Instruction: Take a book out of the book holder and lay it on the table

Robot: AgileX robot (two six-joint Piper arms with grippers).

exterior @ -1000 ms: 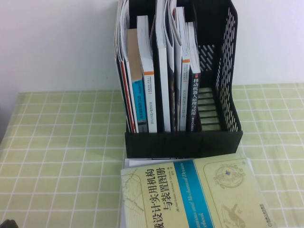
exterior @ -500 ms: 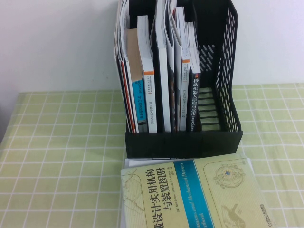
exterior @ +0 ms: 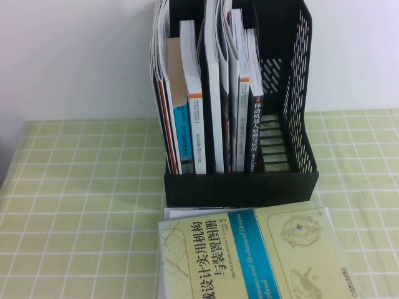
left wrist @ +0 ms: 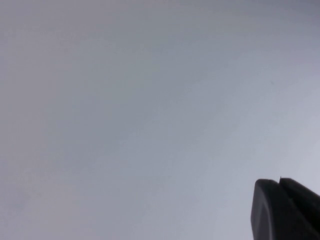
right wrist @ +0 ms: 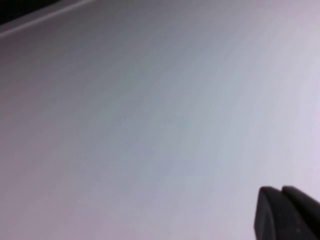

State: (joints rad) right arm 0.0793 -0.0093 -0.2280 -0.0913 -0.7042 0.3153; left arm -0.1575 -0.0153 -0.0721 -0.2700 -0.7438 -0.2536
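The black book holder [exterior: 240, 187] stands upright at the back middle of the table [exterior: 81, 187] in the high view. Several books stand in its compartments. The book [exterior: 256, 134], with a black spine and white characters, stands upright by the divider next to the rightmost compartment, which has free space. Neither arm shows in the high view. In the left wrist view my left gripper [left wrist: 278, 181] is shut on nothing, facing a blank pale surface. My right gripper [right wrist: 280, 189] in the right wrist view is shut too, with only a pale surface behind it.
A pale yellow-green book with a blue band [exterior: 249, 255] lies flat on the table just in front of the holder, reaching the near edge. Mixed books, two of them white-spined with orange bands [exterior: 194, 118], fill the holder's left and middle compartments. A white wall stands behind.
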